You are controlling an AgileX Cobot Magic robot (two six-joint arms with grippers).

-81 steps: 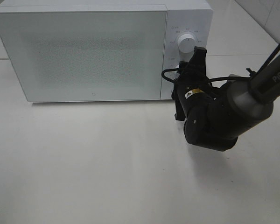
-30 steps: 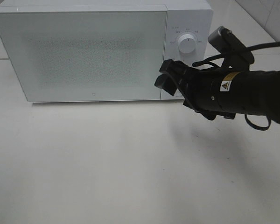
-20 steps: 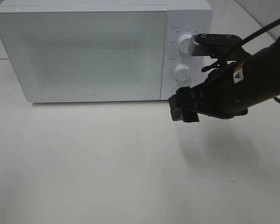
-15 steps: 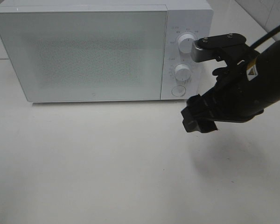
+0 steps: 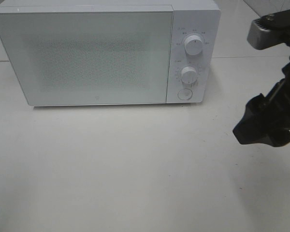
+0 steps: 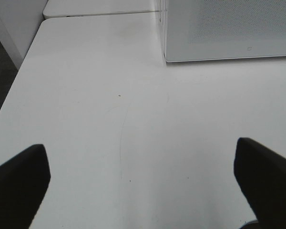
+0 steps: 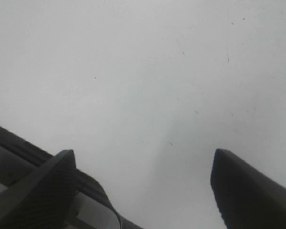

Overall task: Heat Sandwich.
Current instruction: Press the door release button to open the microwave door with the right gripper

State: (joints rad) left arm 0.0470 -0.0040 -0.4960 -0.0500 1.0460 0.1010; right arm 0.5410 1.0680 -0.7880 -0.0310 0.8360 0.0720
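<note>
Hovering spread and empty beside the shut microwave (image 5: 195,19), the right gripper (image 5: 253,131) does best holding well clear of the dials (image 5: 194,45), with the sandwich out of view, probably behind the door (image 5: 87,53), and the left gripper (image 6: 139,145) spread over the tabletop (image 5: 111,169).

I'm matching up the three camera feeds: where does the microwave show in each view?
Exterior high: the microwave fills the upper left, door shut, dials at its right end.
Left wrist: only its lower front corner shows, ahead of the left gripper.
Right wrist: not in it.
Shared landmark: the white table, seen in all three views.
</note>
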